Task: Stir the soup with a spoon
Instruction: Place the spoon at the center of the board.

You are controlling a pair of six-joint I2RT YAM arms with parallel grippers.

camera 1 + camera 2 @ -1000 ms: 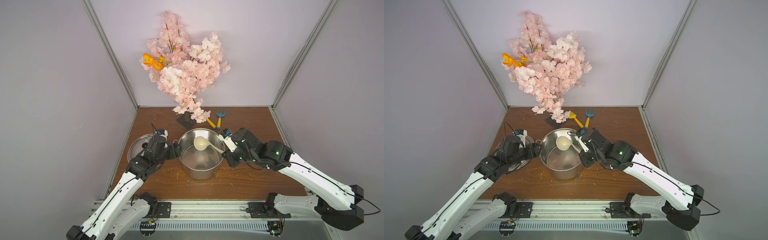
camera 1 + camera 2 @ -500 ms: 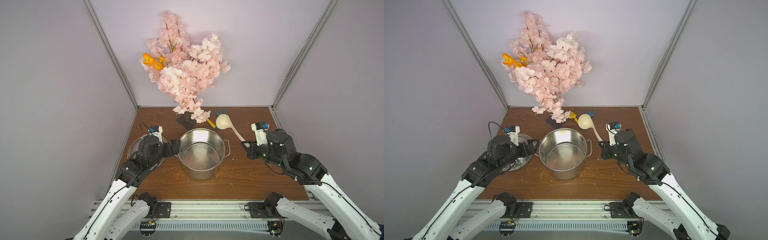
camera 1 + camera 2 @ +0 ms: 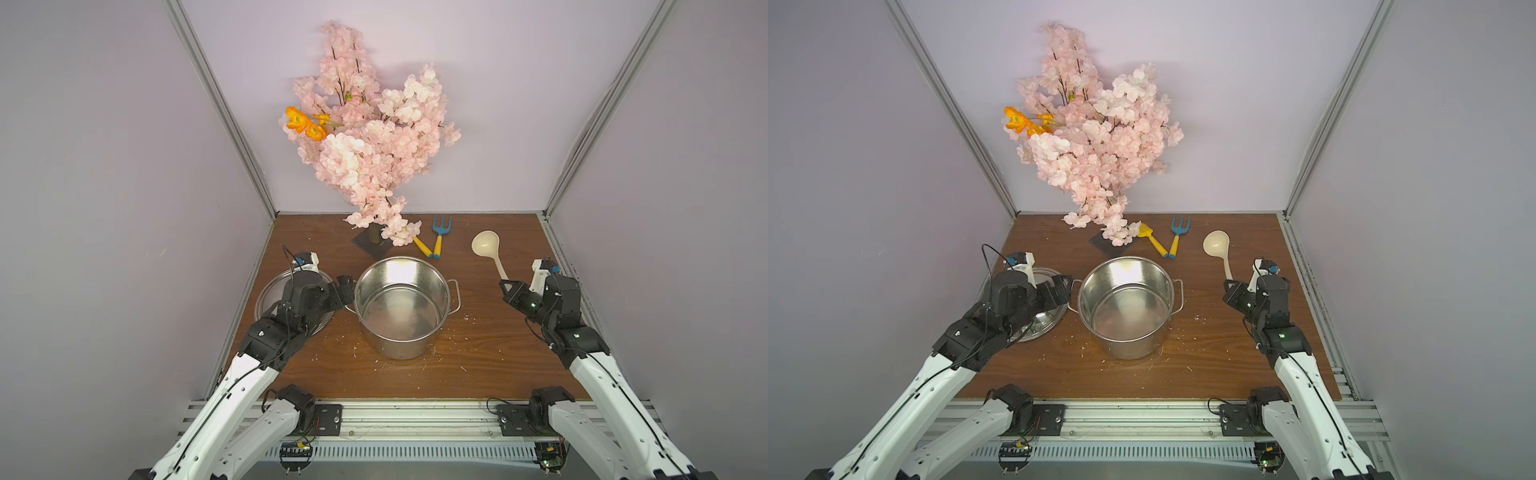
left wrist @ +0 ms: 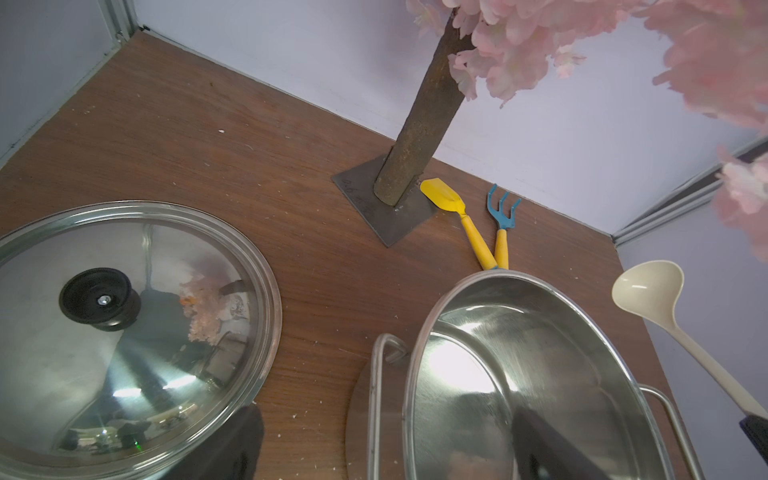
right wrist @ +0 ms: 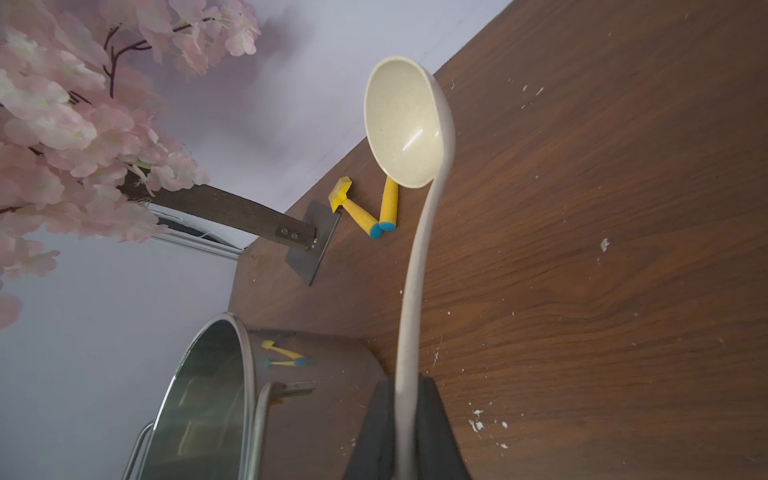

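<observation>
The steel pot (image 3: 401, 307) (image 3: 1125, 305) stands mid-table; its inside is bare and shiny, with no coloured soup to see. The cream spoon (image 3: 485, 243) (image 3: 1217, 243) lies out to the pot's right, bowl toward the back wall and low over the table. My right gripper (image 3: 509, 286) (image 5: 405, 415) is shut on the end of its slim handle. My left gripper (image 3: 345, 286) (image 4: 386, 453) is open at the pot's left handle (image 4: 378, 395), which sits between the spread fingers without touching them.
The pot's lid (image 3: 266, 291) (image 4: 124, 332) lies flat on the table under my left arm. A pink blossom tree (image 3: 365, 145) on a metal base stands at the back. A blue garden fork (image 3: 439, 232) and a yellow-handled tool (image 3: 422, 247) lie behind the pot.
My right gripper has carried the spoon out of the pot, off to the right and back. My left gripper has opened and drawn slightly back from the pot's handle.
</observation>
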